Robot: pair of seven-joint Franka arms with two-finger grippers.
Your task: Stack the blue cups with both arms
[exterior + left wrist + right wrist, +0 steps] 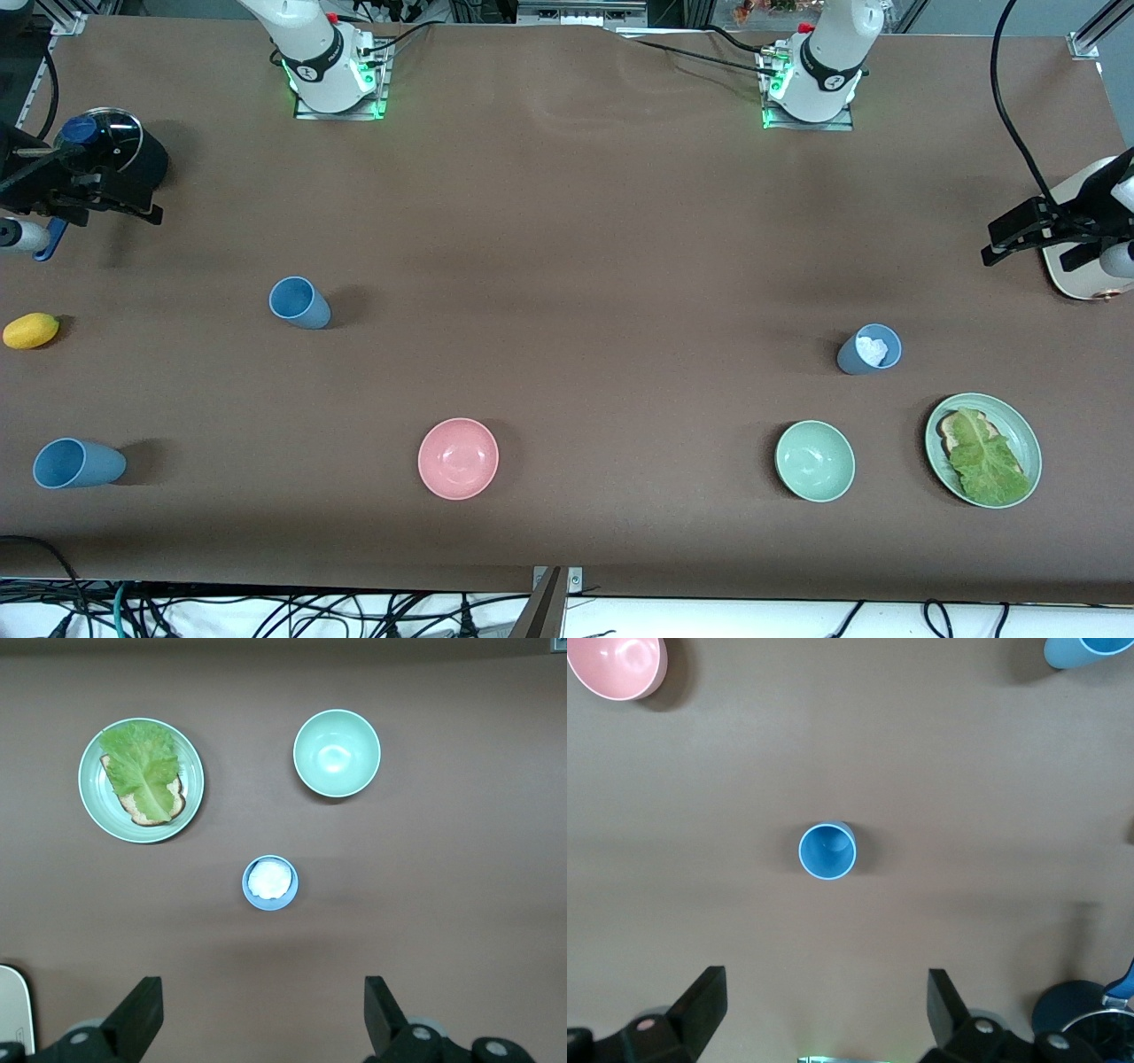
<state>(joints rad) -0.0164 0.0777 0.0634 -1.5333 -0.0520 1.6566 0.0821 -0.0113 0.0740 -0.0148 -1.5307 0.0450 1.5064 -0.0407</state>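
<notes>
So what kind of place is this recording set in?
Most likely a robotics lab bench, not a kitchen: two arms bolted to a brown-covered table, loose cables along its edge, and staged props such as blue cups and a plate of lettuce.

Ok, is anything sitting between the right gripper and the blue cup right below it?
Nothing visible: the open right gripper hangs over bare table beside the upright blue cup; the pink bowl sits well aside.
</notes>
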